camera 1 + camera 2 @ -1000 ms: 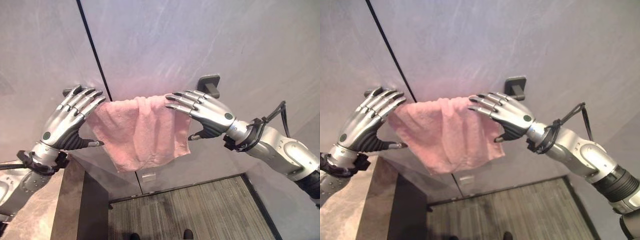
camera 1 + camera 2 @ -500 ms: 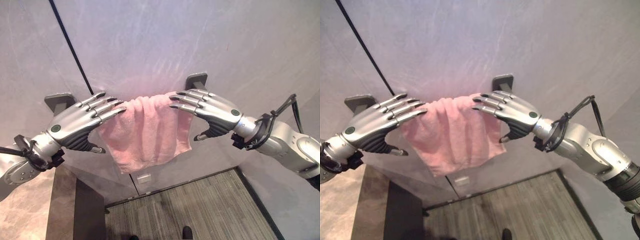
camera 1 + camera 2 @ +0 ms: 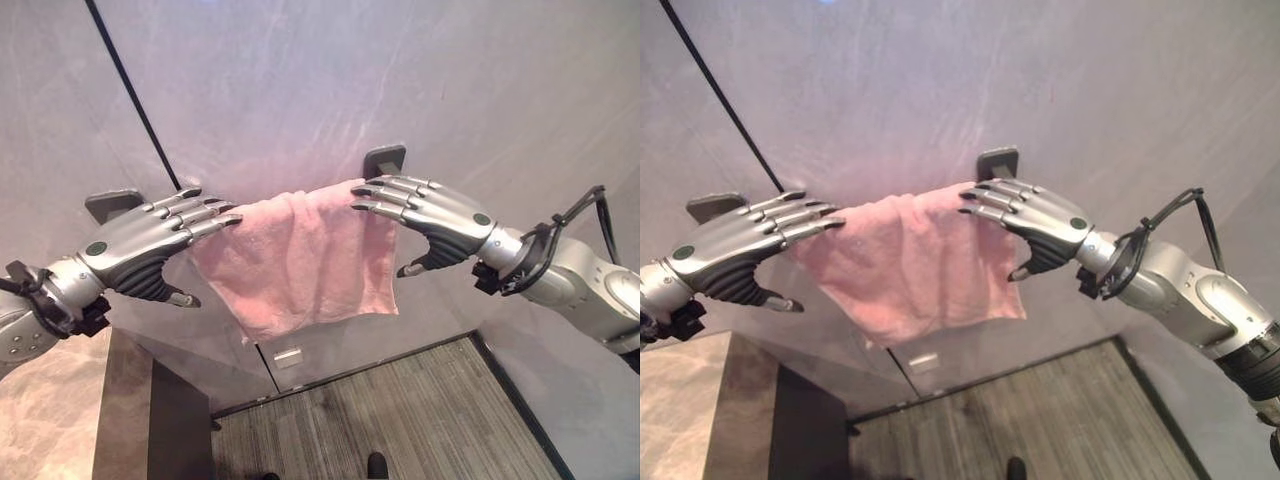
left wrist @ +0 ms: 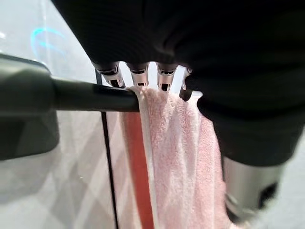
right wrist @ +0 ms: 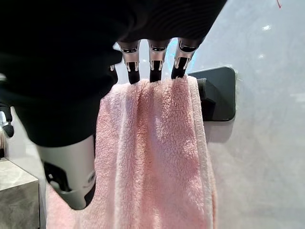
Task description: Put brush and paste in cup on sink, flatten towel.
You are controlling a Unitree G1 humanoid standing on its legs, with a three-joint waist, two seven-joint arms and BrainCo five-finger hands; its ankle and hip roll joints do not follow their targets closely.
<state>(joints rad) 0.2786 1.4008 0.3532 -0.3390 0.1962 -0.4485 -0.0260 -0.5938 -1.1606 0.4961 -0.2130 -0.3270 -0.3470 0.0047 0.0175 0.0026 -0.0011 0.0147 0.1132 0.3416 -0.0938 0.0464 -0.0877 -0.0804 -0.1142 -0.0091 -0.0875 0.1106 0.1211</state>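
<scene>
Pink terry towel [image 3: 300, 255] bunched on rail [image 4: 90, 95]: soft, light, limp. Left hand [image 3: 140, 245], right hand [image 3: 435, 215] flat-fingered on top edge; best spread outward toward rail ends.

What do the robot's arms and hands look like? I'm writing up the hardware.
Both arms are silver-grey metal. The left hand and right hand have slim silver fingers with dark tips, a dark ribbed palm cover and a small dark round mark on the back. Black cables loop at the right wrist.
</scene>
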